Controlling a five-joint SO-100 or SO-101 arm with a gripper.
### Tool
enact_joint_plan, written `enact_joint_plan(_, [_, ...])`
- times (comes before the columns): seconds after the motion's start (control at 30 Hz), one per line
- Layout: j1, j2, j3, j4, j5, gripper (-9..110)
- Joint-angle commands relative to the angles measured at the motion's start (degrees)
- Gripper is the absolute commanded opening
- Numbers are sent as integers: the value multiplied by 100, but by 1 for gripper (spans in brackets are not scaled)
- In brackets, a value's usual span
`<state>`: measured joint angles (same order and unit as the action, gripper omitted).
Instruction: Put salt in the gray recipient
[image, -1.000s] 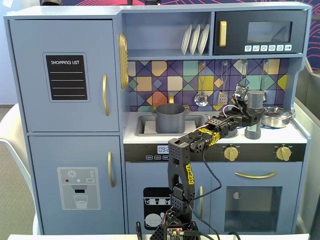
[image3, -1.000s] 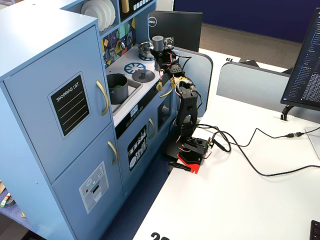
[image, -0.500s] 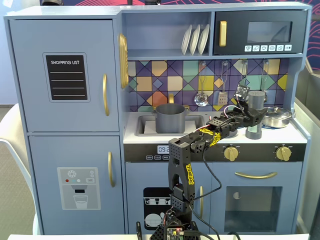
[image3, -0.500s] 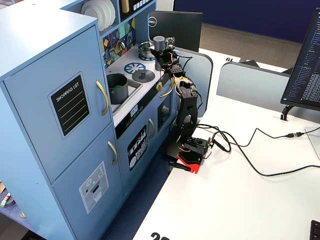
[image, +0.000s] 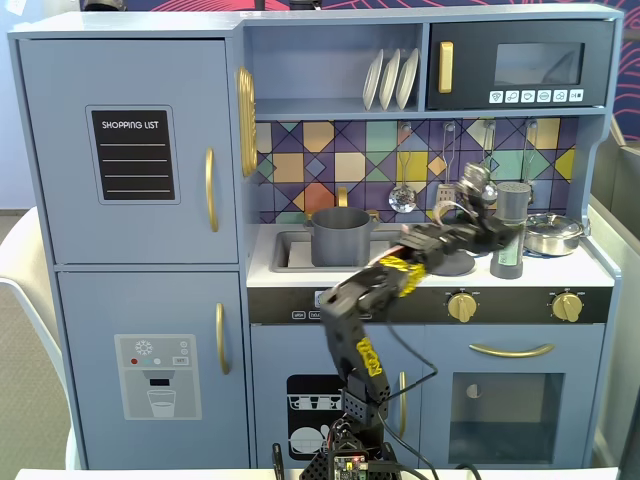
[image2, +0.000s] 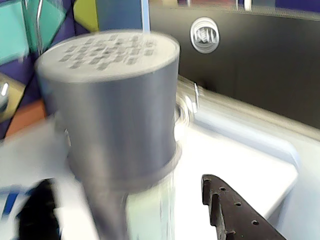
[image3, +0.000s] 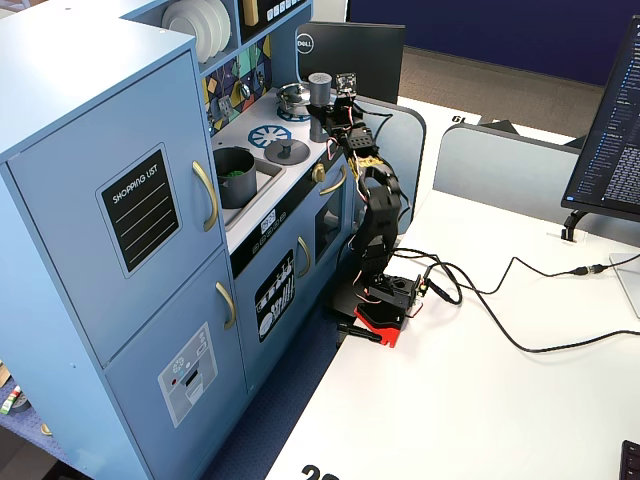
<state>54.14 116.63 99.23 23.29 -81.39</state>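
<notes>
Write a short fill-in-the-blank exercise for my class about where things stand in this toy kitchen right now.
1. The gray pot stands in the ____.
2. The salt shaker stands upright on the counter, just left of the shiny silver ____ in the front fixed view.
3. The white plates stand on the shelf left of the ____.
4. The black board on the tall door reads "____ LIST".

Missing words: sink; pan; microwave; SHOPPING

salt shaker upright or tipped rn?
Upright. The salt stands vertical on the counter in a fixed view; the wrist view shows its perforated cap on top.
</notes>
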Motion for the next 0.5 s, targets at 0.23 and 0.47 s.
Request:
enact_joint_plan(0.23, [-3401,3366,642,5414,53,0])
enact_joint_plan(0.47, [-4729,5203,4219,5361,-290,0])
